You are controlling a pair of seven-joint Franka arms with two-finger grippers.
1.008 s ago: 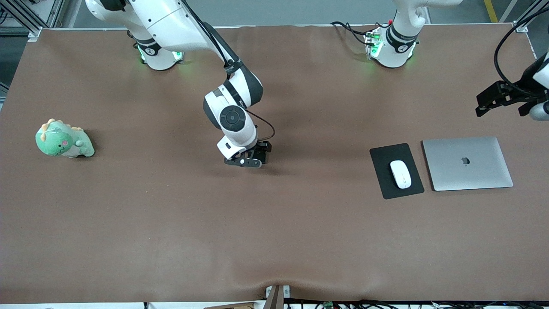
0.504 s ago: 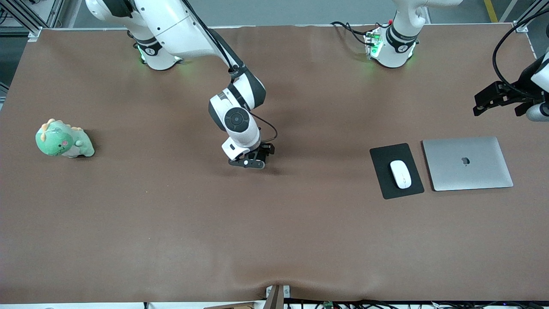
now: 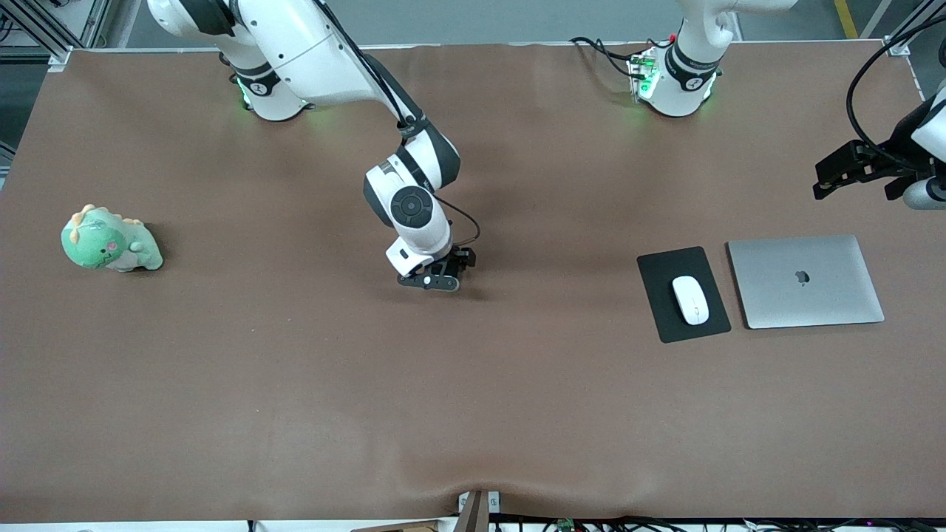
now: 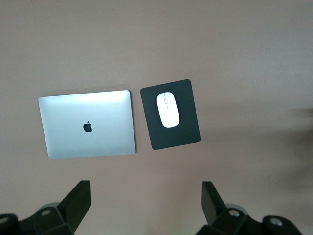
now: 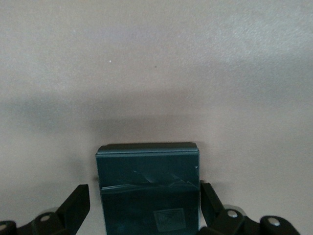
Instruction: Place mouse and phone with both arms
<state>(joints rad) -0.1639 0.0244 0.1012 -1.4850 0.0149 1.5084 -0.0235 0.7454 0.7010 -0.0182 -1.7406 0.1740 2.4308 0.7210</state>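
On the brown table (image 3: 295,384), toward the left arm's end, a closed silver laptop (image 3: 805,281) lies beside a black mouse pad (image 3: 654,295), and the white mouse (image 3: 689,299) rests on that pad, so the mouse's half of the task looks done. The left gripper (image 3: 850,171) hangs in the air over the table's edge near the laptop, its fingers (image 4: 78,198) spread apart and empty; over the last second it has hardly moved, which reads as an arm that has let go and now waits. The right gripper (image 3: 437,277) sits low over the table's middle and has crept a little toward the left arm's end. The right wrist view shows the dark phone (image 5: 149,188) between its fingers (image 5: 78,200), which flank its sides; a firm grip cannot be confirmed. A green plush dinosaur (image 3: 109,241) sits well apart, toward the right arm's end.
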